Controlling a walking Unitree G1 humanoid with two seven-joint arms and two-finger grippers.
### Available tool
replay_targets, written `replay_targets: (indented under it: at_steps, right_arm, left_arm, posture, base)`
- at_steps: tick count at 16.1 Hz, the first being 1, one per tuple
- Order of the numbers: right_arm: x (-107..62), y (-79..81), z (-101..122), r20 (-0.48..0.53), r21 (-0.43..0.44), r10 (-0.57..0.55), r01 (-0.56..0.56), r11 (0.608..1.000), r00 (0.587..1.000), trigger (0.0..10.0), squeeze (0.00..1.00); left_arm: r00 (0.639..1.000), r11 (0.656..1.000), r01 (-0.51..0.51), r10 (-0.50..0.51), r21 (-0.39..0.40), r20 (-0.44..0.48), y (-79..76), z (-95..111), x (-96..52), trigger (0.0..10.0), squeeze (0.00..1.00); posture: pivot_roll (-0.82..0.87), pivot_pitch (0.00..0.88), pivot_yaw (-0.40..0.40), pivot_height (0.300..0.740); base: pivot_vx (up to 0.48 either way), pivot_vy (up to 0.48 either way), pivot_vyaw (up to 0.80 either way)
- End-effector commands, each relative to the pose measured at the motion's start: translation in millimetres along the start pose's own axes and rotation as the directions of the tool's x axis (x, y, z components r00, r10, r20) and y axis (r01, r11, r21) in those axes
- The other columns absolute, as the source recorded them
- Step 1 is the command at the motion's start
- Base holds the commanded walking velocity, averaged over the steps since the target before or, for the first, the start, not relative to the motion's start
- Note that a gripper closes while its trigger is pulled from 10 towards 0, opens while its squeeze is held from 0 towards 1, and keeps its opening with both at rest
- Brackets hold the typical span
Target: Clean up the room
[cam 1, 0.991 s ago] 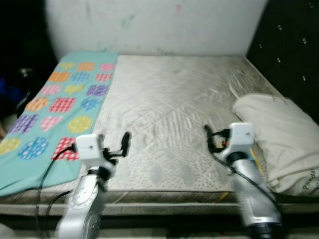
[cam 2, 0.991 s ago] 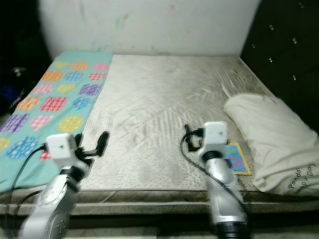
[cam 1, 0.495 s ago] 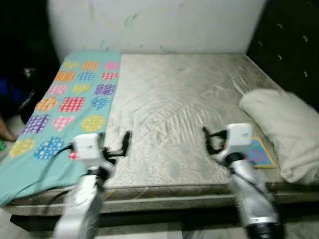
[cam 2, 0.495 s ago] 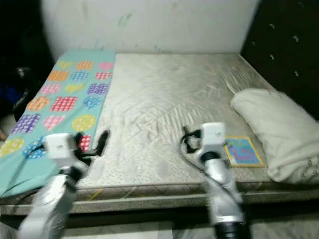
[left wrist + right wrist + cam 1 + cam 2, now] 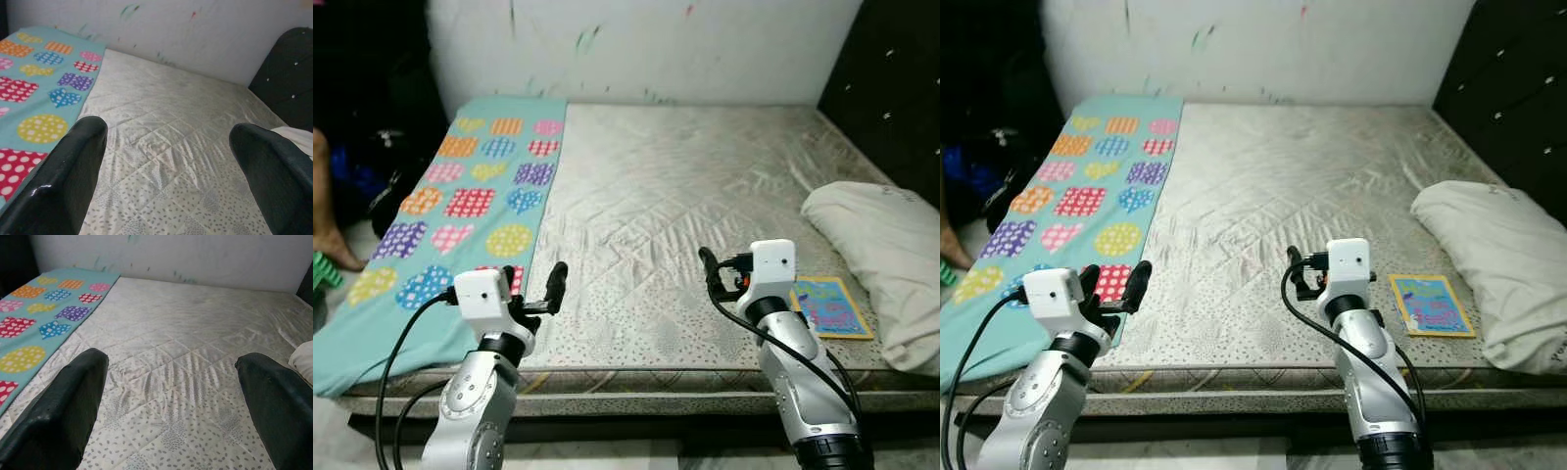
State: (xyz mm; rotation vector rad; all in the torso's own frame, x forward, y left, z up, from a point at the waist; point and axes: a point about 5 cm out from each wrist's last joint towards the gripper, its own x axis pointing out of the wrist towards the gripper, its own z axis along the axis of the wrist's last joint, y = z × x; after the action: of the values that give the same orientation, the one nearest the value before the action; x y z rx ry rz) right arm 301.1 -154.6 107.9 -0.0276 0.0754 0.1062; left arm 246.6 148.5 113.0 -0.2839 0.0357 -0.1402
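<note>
While both arms are hovering over the near edge of the bed, nothing is being held.
Left pincer and right pincer are gaping wide; a colourful book is lying beside the pillow, right of the right pincer.

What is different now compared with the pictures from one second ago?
Only the view shifted: the camera pulled back and turned a little, so the book beside the pillow shows fully. Nothing on the mattress moved, and the patterned sheet lies as before. The left gripper and right gripper remain open, raised over the near edge, holding nothing.
</note>
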Motion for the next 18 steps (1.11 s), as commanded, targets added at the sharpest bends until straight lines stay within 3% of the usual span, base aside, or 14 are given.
replay_targets:
  at_steps: [1, 9, 13, 18]
  right_arm:
    - [0.2, 0.2, 1.1, 0.0, 0.0, -0.003, 0.003, 1.0, 1.0, 10.0, 0.0]
    - [0.0, -1.3, 1.4, -0.001, -0.006, -0.011, 0.011, 1.0, 1.0, 10.0, 0.0]
    - [0.4, -2.1, 1.7, 0.0, 0.002, -0.015, 0.015, 1.0, 1.0, 10.0, 0.0]
    - [1.9, -2.1, 3.1, 0.003, 0.004, -0.016, 0.016, 1.0, 1.0, 10.0, 0.0]
  left_arm:
    - [1.0, 1.0, 0.005, -0.005, 0.0, 0.0, -0.8, 0.9, -0.8, 10.0, 0.0]
    - [1.0, 1.0, -0.011, 0.011, -0.001, -0.01, 0.0, -1.2, -0.8, 10.0, 0.0]
    - [0.999, 0.999, -0.044, 0.044, -0.013, -0.013, 1.5, -2.8, 0.2, 10.0, 0.0]
    - [0.999, 0.998, -0.044, 0.044, -0.046, -0.013, -0.9, -2.2, 2.6, 10.0, 0.0]
  posture:
    - [-0.08, 0.0, -0.026, 0.74]
    - [-0.08, 0.0, -0.027, 0.74]
    - [-0.08, 0.0, -0.025, 0.74]
    - [-0.08, 0.0, -0.025, 0.74]
  base:
    - [0.296, 0.0, 0.0]
    - [0.292, 0.0, 0.0]
    - [0.0, 0.0, 0.0]
    - [0.0, 0.0, -0.57]
